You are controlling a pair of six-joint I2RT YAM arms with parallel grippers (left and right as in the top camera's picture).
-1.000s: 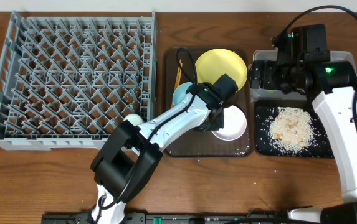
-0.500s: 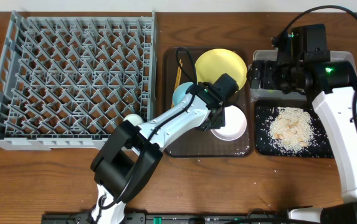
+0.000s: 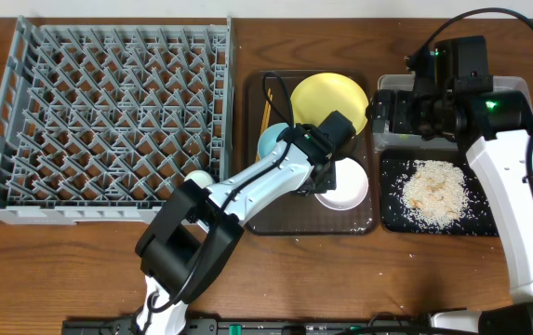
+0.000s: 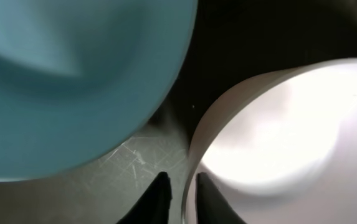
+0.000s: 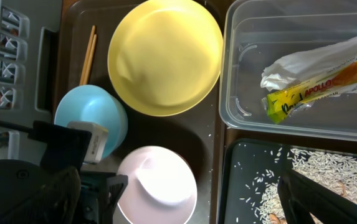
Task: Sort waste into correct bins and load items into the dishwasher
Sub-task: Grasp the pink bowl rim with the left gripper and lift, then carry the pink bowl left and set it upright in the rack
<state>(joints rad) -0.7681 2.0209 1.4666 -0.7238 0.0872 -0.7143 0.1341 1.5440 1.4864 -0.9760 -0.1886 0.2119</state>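
- The grey dish rack (image 3: 108,121) sits far left.
- The left gripper (image 4: 181,182) is pinched on the white bowl (image 4: 278,124) at its rim, on the brown tray (image 3: 285,221), beside the light blue bowl (image 4: 72,81).
- The right gripper (image 3: 399,113) is spread wide and holds nothing, over the clear box (image 5: 229,68) with the napkin (image 5: 303,59) and wrapper (image 5: 315,84) in it.

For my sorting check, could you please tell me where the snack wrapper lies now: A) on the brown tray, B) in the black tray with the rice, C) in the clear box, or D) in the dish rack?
C: the snack wrapper lies inside the clear box, beside the napkin.
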